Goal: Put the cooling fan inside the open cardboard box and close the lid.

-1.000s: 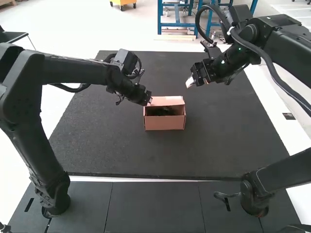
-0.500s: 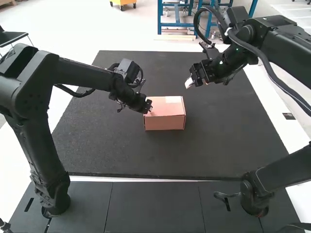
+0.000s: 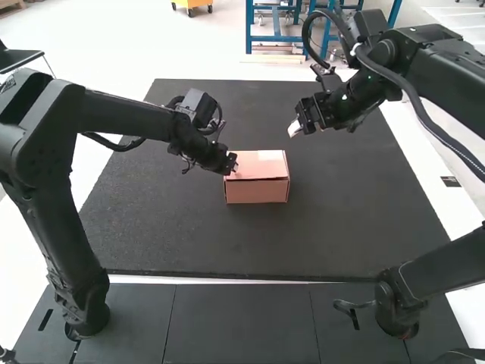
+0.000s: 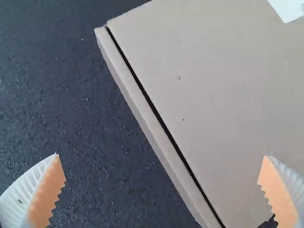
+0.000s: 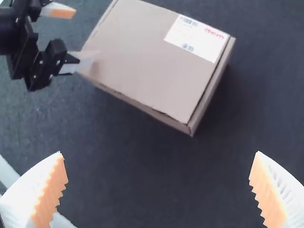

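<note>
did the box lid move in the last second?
Yes: the lid swung down shut onto the cardboard box, whose front wall kept its place on the mat.

cardboard box (image 3: 257,188) — lid (image 3: 259,161) now shut | left tool (image 3: 230,162) dropped lower (beside lid edge)

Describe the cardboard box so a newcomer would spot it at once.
A black mat lies ahead of the robot. Near its middle sits a brown cardboard box, lid shut, the left hand at its upper left edge. It is the only brown thing there, with a white label on top.
</note>
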Controlling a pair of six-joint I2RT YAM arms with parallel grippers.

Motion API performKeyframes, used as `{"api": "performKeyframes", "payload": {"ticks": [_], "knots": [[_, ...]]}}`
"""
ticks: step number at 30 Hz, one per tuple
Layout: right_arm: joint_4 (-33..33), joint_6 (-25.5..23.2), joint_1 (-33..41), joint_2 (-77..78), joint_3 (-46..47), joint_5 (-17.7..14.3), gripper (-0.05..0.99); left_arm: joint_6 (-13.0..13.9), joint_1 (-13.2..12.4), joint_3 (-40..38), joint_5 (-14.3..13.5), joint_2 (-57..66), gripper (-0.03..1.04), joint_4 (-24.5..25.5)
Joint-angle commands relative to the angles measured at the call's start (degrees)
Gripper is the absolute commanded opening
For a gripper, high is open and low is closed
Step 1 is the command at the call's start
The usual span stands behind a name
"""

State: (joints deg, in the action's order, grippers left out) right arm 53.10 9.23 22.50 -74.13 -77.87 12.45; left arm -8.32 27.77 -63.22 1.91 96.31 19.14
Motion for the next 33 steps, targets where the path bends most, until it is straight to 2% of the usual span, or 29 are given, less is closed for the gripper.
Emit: {"api": "performKeyframes", "payload": {"ticks": [1,12,16,22,27,30,32,33], "knots": [[-1.07,0.26,-1.23,0.91,0.70,-0.05,0.87,-0.91,0.18,-0.06,1.25,-6.22,0.96,-0.77],[-5.82,-0.62,-1.50,5.40,4.65,-0.67,0.87,-1.18,-0.96,8.90,0.99,-18.62,0.96,-4.37],[-10.30,-0.97,-1.50,9.26,8.17,-1.99,0.87,-1.09,-3.16,12.16,0.90,-23.89,0.96,-4.90],[-15.66,-5.19,-1.58,13.66,13.53,-2.60,0.87,1.11,-6.85,18.75,1.25,-34.00,0.96,-13.33],[-23.92,-10.47,-1.94,17.61,18.36,-6.65,0.89,1.90,-9.93,25.08,1.78,-40.15,0.96,-15.97],[-27.44,-11.52,-2.02,20.16,21.62,-8.14,0.90,2.34,-11.77,28.24,3.36,-44.02,0.96,-16.76],[-30.34,-11.52,-2.02,21.74,24.60,-10.95,0.90,3.75,-12.74,30.79,3.80,-46.39,0.96,-18.52],[-31.48,-12.05,-2.02,22.62,25.83,-11.39,0.90,4.19,-13.27,32.11,4.50,-47.53,0.96,-19.49]]}}
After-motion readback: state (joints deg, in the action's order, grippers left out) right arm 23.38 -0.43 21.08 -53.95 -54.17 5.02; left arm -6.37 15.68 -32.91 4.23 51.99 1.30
